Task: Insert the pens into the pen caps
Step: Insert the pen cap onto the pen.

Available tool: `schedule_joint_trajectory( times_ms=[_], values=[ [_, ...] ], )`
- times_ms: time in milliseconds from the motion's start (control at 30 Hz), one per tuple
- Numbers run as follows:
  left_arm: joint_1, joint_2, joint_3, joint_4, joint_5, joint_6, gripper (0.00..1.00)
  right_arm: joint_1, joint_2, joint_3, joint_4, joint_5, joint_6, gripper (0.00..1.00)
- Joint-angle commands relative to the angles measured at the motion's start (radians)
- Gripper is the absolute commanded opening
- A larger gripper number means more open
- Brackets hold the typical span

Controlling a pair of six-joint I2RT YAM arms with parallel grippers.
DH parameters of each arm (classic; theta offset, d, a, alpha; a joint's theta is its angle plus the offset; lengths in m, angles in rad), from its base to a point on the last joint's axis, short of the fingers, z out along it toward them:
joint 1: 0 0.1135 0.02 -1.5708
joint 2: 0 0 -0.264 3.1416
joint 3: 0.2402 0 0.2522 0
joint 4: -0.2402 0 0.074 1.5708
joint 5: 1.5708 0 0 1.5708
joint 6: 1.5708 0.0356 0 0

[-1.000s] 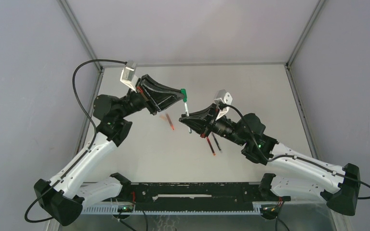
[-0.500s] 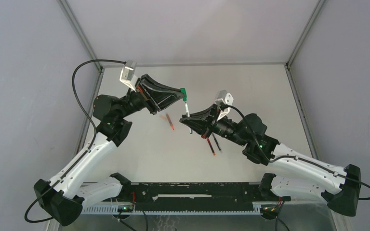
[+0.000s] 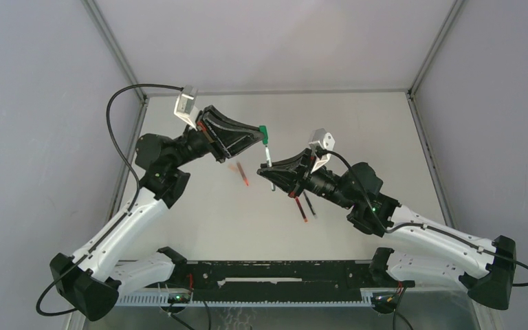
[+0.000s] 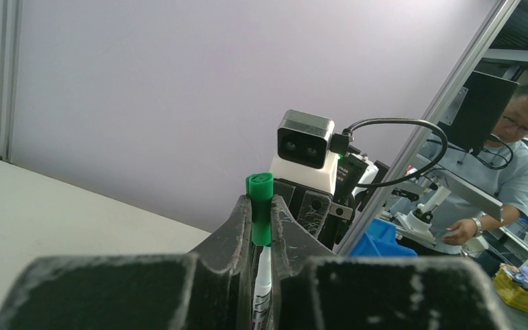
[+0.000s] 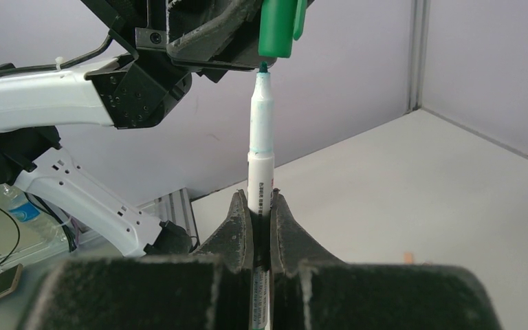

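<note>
Holding the green cap [image 5: 275, 27] clamped above the tabletop [image 3: 247, 227], the left end effector [image 4: 261, 216] faces the right end effector [image 5: 261, 206], clamped on the green pen [image 5: 261, 137], tip at the cap's mouth. Risk: any tilt jams the tip on the rim or skids the pen in its grip.

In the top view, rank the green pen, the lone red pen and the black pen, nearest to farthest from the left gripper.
1. The green pen, in the right gripper, tip just under the left gripper's green cap.
2. The lone red pen, on the table between the arms.
3. The black pen, on the table under the right arm, farthest.
</note>
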Motion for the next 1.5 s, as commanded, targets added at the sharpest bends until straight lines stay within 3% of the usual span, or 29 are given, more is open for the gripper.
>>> schedule_joint_trajectory(
  times_ms=[0,1467],
  values=[
    [-0.007,0.002,0.029,0.045,0.019,-0.018,0.0,0.01,-0.011,0.04,0.041,-0.003,-0.018,0.0],
    [-0.043,0.041,0.009,0.046,0.088,0.011,0.0,-0.013,-0.034,0.041,0.096,0.107,-0.013,0.0]
  ],
)
